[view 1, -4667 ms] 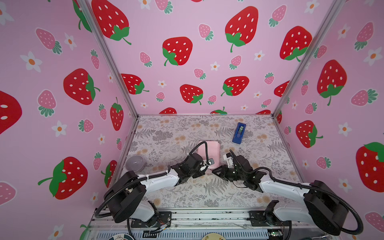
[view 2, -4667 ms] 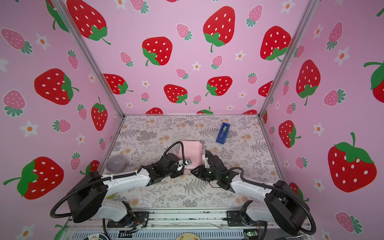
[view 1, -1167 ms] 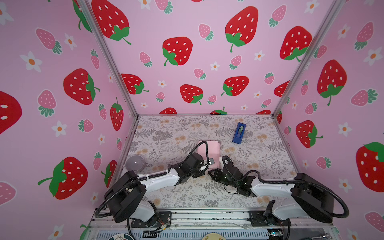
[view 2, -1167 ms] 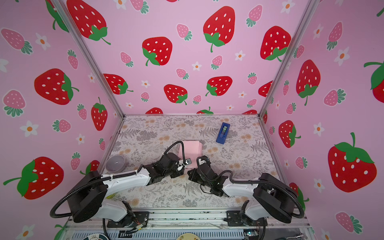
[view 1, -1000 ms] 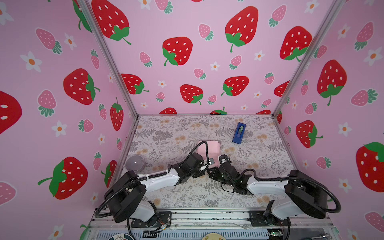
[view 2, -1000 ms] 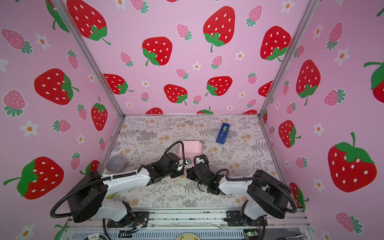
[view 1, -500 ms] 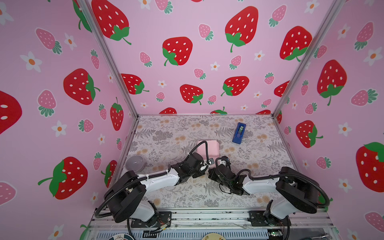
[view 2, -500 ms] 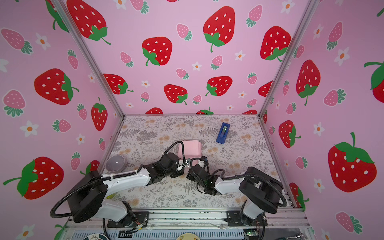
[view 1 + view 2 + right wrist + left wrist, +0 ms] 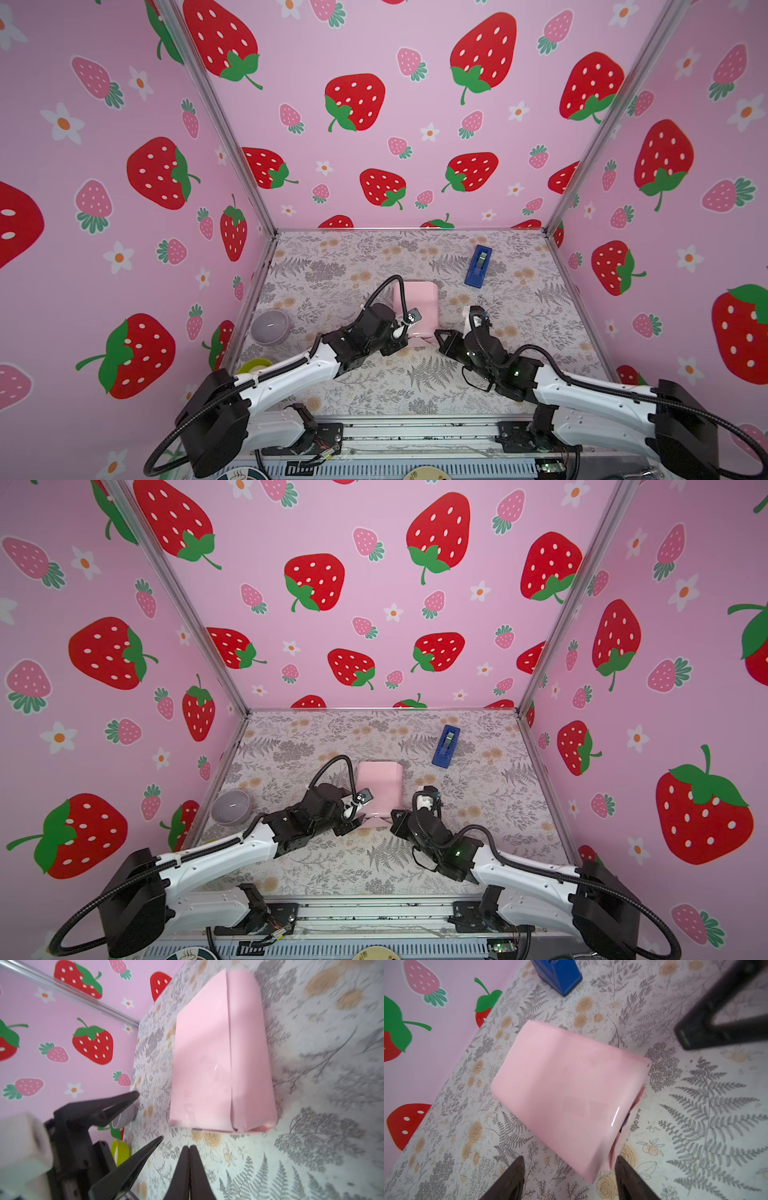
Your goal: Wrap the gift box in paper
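Right wrist view: found the paper (image 9: 207, 1053) already folded, pale pink face out, into a snug oblong parcel with one lengthwise seam on top. Saw nothing of the gift box; presumably shut away inside. In both top views, placed the parcel about the middle of the worktop (image 9: 353, 257). At its near end, made out loose flaps, creased but not flattened.

Found the left gripper (image 9: 569, 1159) spread wide and holding nothing, one finger on each side of the parcel's near corner without clearly touching. Found the right gripper (image 9: 189, 1147) pinched together and empty, just short of that same end.

Farther off, noted a blue tape dispenser (image 9: 478, 266) toward the far right corner and a bowl (image 9: 270, 326) by the left edge.

Judged the step in hand to be closing the near end. Called for steadying the light parcel from above with one claw while pressing the flaps flat with the other, tight to the box, before fetching tape.
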Robot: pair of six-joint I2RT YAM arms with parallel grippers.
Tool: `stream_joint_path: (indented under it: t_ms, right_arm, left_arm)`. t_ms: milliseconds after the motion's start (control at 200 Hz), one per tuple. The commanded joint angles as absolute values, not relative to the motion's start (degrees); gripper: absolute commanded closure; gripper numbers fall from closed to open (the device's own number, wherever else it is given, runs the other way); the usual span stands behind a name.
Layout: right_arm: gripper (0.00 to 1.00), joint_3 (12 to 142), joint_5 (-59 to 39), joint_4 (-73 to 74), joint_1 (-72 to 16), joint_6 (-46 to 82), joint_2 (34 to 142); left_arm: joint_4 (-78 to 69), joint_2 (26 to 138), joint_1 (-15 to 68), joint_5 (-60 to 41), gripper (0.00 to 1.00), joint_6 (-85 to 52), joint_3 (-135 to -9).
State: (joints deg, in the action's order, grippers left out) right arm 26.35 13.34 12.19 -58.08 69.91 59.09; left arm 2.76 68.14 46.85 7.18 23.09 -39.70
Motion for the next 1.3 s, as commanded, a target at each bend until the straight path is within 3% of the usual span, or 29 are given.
stream_joint_path:
  t_ms: [0,175,325,445,610,996,1126,1291]
  right_arm:
    - [0.79,27.55,1.13,8.31,-49.98,60.85,59.38]
    - [0.57,32.17,-14.73,7.79,-41.29,51.37,68.36]
    - [0.51,36.75,-22.05,8.08,-40.05,46.85,76.81]
    - [0.52,38.67,-24.97,8.13,-40.15,46.28,80.98]
    - [0.55,38.67,-24.7,7.61,-42.46,49.17,82.16]
    - [0.56,46.15,-22.15,16.36,-60.0,58.01,87.96]
    - [0.53,46.02,-21.05,12.27,-57.41,56.06,82.45]
    - [0.49,43.03,-26.42,4.97,-43.53,49.57,75.48]
  left_arm:
    - [4.56,65.26,46.15,8.39,0.27,15.06,-41.42]
    - [11.77,66.64,43.84,20.91,0.22,-1.9,-47.38]
    - [21.05,73.89,35.12,11.64,0.22,-10.43,-54.28]
    - [23.9,79.68,30.79,3.04,0.21,-12.01,-58.34]
    - [26.74,85.71,29.07,-0.45,0.19,-9.31,-63.66]
    - [32.57,96.15,25.01,-11.59,0.19,-5.95,-72.19]
    - [33.39,98.53,25.04,-16.99,0.19,-4.96,-73.1]
    - [35.39,102.39,27.07,-20.69,0.23,-3.52,-75.66]
